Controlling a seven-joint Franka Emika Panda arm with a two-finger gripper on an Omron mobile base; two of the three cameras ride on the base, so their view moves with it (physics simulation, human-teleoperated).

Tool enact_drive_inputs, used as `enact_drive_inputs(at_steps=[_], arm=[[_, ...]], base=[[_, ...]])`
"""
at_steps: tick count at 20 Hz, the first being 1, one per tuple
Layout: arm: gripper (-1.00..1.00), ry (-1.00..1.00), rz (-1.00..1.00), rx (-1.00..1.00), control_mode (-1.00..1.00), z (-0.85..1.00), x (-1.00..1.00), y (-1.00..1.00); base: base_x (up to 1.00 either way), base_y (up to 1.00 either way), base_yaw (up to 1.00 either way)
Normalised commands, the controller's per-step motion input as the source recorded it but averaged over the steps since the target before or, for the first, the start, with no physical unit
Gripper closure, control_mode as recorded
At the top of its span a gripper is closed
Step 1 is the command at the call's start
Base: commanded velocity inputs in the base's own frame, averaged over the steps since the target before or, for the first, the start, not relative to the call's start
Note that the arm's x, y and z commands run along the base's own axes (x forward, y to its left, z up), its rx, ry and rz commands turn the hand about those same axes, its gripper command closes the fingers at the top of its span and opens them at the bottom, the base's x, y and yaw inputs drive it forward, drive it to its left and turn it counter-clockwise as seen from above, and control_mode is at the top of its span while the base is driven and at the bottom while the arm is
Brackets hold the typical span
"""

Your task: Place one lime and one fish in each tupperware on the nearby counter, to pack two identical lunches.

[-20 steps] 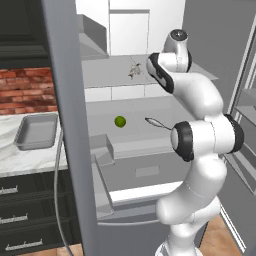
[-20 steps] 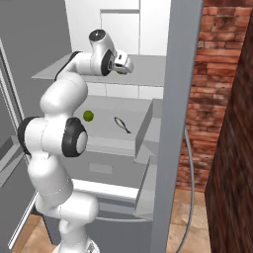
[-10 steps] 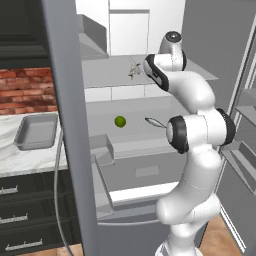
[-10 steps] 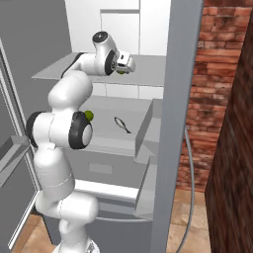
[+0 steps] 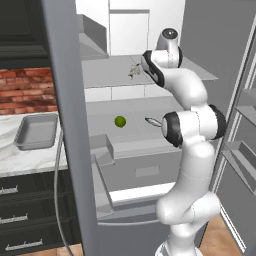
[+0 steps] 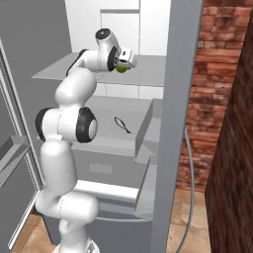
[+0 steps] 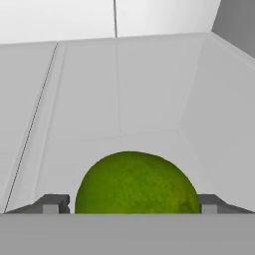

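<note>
the gripper (image 7: 130, 204) is up on the fridge's upper shelf (image 6: 148, 64), its two fingertips (image 7: 55, 203) standing either side of a lime (image 7: 134, 182) — whether they press on it or are just set wide around it, i cannot tell. a second lime (image 5: 120, 121) lies on the lower shelf (image 5: 130, 107) near a fish (image 6: 122, 124). one grey tupperware (image 5: 36, 131) sits on the marble counter (image 5: 12, 157) — to the fridge's left.

Lower part of the lime (image 7: 136, 183) cut off at the hand view's bottom. Fish (image 5: 153, 121) on the middle shelf half hidden behind the arm. Upper-shelf fish (image 5: 134, 71) too small to make out.
</note>
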Motion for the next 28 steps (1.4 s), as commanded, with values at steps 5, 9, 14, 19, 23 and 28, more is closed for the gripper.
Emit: enact_drive_inputs(at_steps=[5,9,14,19,23,28], arm=[[1.00,0.00,0.00,0.00,-1.00,0.00,-0.22,0.00],[1.00,-0.15,-0.02,0.00,-1.00,-0.01,-0.80,0.00],[1.00,-0.54,-0.03,-0.02,-1.00,0.00,-1.00,0.00],[1.00,-0.52,-0.04,0.01,-1.00,0.17,-1.00,0.00],[1.00,-0.09,-0.14,0.31,-1.00,0.98,-1.00,0.00],[1.00,0.33,-0.20,0.45,-1.00,0.53,-1.00,0.07]], base=[[0.00,0.00,0.00],[0.00,0.00,0.00],[0.00,0.00,0.00],[0.00,0.00,0.00],[0.00,0.00,0.00],[0.00,0.00,0.00]])
